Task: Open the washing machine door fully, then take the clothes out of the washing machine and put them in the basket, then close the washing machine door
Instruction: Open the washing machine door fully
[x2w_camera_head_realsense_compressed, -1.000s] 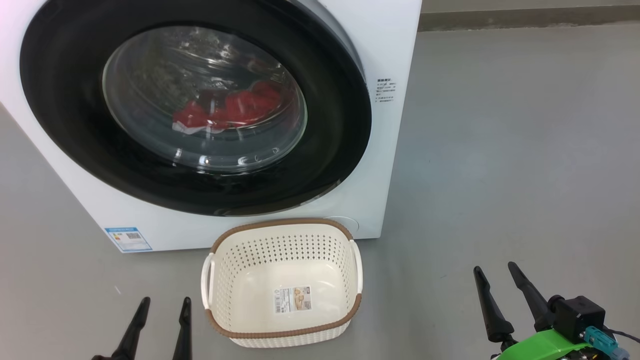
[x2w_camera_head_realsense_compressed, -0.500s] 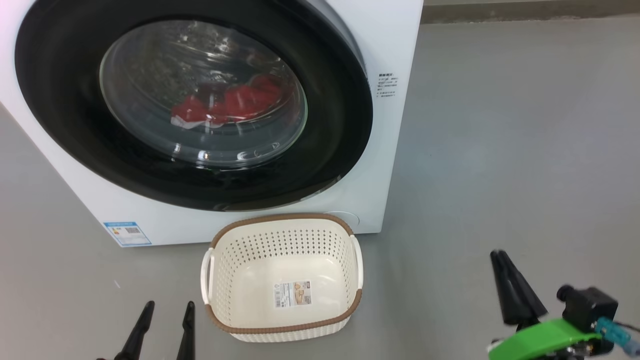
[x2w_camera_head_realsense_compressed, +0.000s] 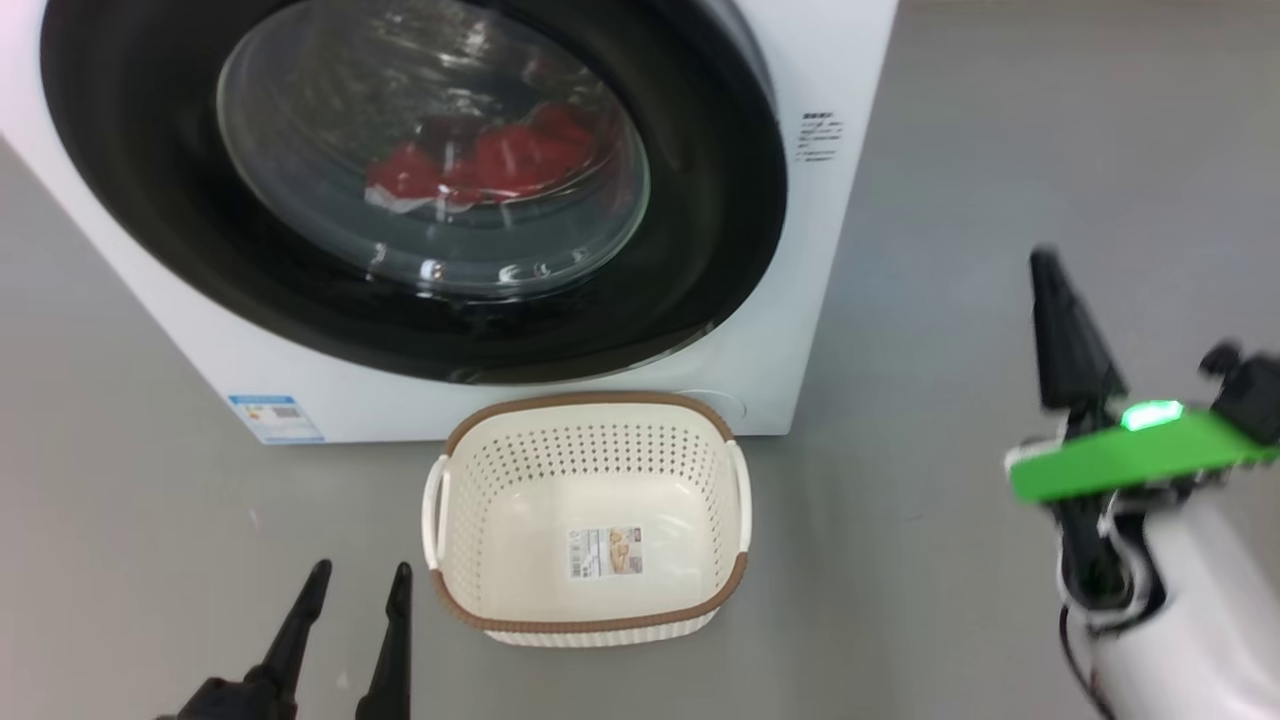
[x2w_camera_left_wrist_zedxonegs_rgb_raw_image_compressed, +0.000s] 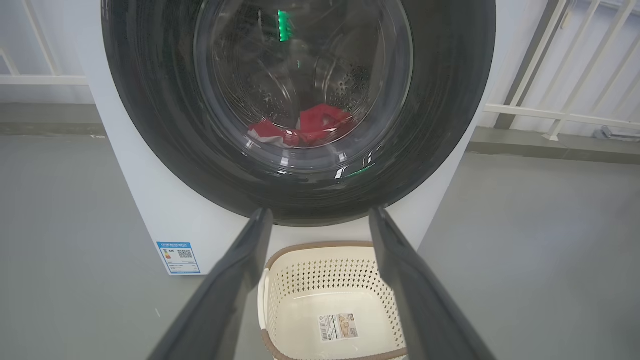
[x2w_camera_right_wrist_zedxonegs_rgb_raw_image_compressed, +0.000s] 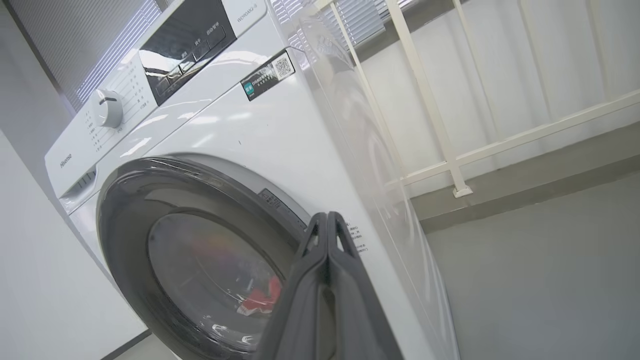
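White casing: the washing machine (x2w_camera_head_realsense_compressed: 840, 70) fills the upper left of the head view and stands on a grey floor (x2w_camera_head_realsense_compressed: 1000, 150). A small blue label (x2w_camera_head_realsense_compressed: 275, 418) sits at its lower left corner.
Black rim: the washing machine door (x2w_camera_head_realsense_compressed: 700, 250) lies against the front of the machine and looks shut, its clear glass centre bulging outward.
Red fabric: the clothes (x2w_camera_head_realsense_compressed: 500, 160) lie inside the drum, seen through the glass in its lower half, with a white patch at their left edge.
Cream plastic: the basket (x2w_camera_head_realsense_compressed: 590, 450) stands upright on the floor just in front of the machine, below the door, at the lower centre of the head view. A paper label (x2w_camera_head_realsense_compressed: 605, 552) lies on its bottom.
Left end effector: the left end effector (x2w_camera_head_realsense_compressed: 361, 567) is at the lower left of the head view, just left of the basket and apart from it. Its fingers are spread wide and grasp nothing. In the left wrist view the basket shows between the two fingers at the bottom, with the door above.
Right end effector: the right end effector (x2w_camera_head_realsense_compressed: 1050, 275) is raised at the right of the head view, well apart from the basket. Its fingers are pressed together with nothing between them. A green plate (x2w_camera_head_realsense_compressed: 1120, 455) with a lit spot sits behind the fingers. In the right wrist view the joined tips lie over the white front panel just right of the door's rim; contact cannot be told.
Controls: a white dial (x2w_camera_right_wrist_zedxonegs_rgb_raw_image_compressed: 107, 107) and a dark panel sit at the upper left of the right wrist view.
Railing: a pale railing (x2w_camera_right_wrist_zedxonegs_rgb_raw_image_compressed: 450, 150) stands beyond the machine, at the upper right of that view.
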